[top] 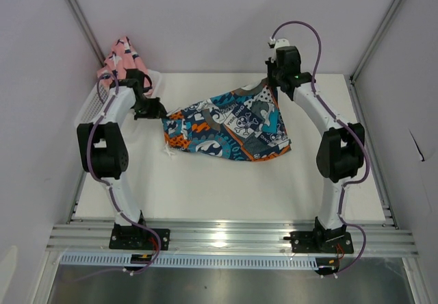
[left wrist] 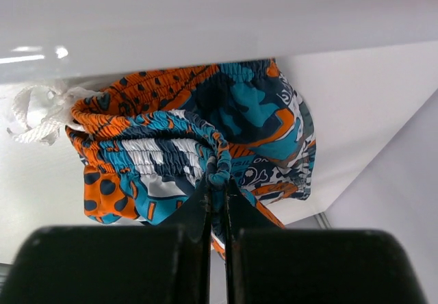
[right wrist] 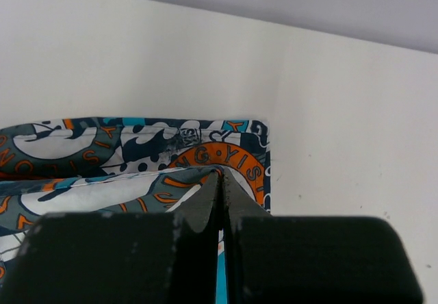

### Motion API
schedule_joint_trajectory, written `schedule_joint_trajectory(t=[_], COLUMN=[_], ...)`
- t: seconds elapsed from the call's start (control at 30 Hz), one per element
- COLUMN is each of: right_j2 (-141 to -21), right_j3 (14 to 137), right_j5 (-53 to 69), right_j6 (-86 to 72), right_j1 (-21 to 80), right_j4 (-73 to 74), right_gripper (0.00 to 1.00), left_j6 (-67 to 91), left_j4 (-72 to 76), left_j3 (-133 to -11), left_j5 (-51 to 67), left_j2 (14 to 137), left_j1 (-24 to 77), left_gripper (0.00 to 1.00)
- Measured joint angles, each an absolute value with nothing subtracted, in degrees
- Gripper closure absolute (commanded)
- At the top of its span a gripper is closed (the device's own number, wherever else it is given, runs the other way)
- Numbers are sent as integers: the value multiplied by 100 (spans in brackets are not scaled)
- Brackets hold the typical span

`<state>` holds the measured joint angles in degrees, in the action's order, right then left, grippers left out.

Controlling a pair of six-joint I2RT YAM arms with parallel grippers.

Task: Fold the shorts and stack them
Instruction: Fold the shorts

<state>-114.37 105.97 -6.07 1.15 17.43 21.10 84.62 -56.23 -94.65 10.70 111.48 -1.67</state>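
SITE: robotics lab cell | EVIDENCE: white panels (top: 226, 23) are enclosing table (top: 226, 187); near aluminium rail (top: 226, 236) is carrying left arm (top: 108, 155), right arm (top: 339, 155)

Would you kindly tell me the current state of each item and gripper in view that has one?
printed shorts: unfolded, held at opposite ends by both grippers.
pink shorts: bunched up, not yet folded.
white mesh basket: upright, with the pink shorts heaped at its far end.
left gripper: shut on the printed shorts' waistband.
right gripper: shut on the printed shorts' hem.
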Motion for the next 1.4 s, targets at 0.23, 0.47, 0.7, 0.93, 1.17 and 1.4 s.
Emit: schedule_joint_trajectory(t=[0.23, 0.47, 0.7, 0.93, 1.17, 1.4], right_j2=[-11887, -12324, -12892, -13150, -13190, -13423], right_j3=[10728, 11102, 11631, 11679, 11679, 11893], right_j5=[-526, -532, -620, -812, -985, -1105], right_j6=[104, 64, -38, -196, -355, -482], right_j1=[1664, 1612, 1594, 1549, 1455, 1393], right_j4=[2073, 1898, 1806, 1737, 1664, 1601], right_gripper=[100, 100, 100, 100, 91, 37], left_j6=[8455, 8442, 8335, 8088, 7808, 7306], left_j4=[-5516, -5280, -4993, -4825, -5306, -5806], left_j3=[-9572, -9625, -9668, -9771, -10420, -11266], left_j5=[1100, 1214, 1223, 1170, 1041, 947], left_j2=[11450, 11727, 11767, 11806, 11928, 12291], left_j1=[-172, -176, -178, -185, -217, -224], left_gripper=[100, 100, 93, 56, 38, 26])
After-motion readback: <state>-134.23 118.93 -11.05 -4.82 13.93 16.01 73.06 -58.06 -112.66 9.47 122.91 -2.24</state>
